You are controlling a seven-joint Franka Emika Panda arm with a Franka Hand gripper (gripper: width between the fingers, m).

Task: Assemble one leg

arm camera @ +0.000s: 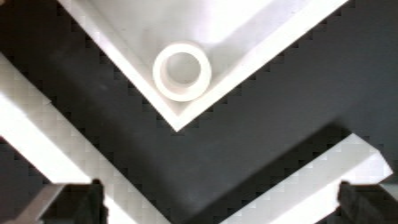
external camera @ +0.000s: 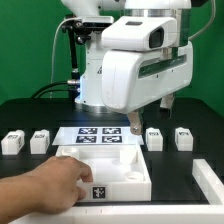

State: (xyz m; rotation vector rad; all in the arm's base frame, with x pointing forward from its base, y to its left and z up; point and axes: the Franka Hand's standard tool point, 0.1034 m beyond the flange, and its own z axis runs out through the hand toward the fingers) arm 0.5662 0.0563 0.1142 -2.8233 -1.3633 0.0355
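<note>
Several small white legs with marker tags stand in a row on the black table: two at the exterior view's left [external camera: 12, 142] [external camera: 40, 138] and two at its right [external camera: 155, 139] [external camera: 183, 136]. My gripper [external camera: 148, 116] hangs above the near right corner of the large white tray-like panel [external camera: 128, 166], close to the white frame's corner. In the wrist view the gripper [arm camera: 217, 206] is open and empty. Its dark fingertips [arm camera: 71, 200] stand wide apart over the panel's corner [arm camera: 125, 40] and its round hole [arm camera: 182, 72]. No leg shows in the wrist view.
A human hand [external camera: 45, 188] rests on the panel's near left corner. The marker board [external camera: 100, 135] lies behind the panel. Another white part [external camera: 212, 180] lies at the exterior view's right edge. The arm's white body [external camera: 135, 60] fills the middle.
</note>
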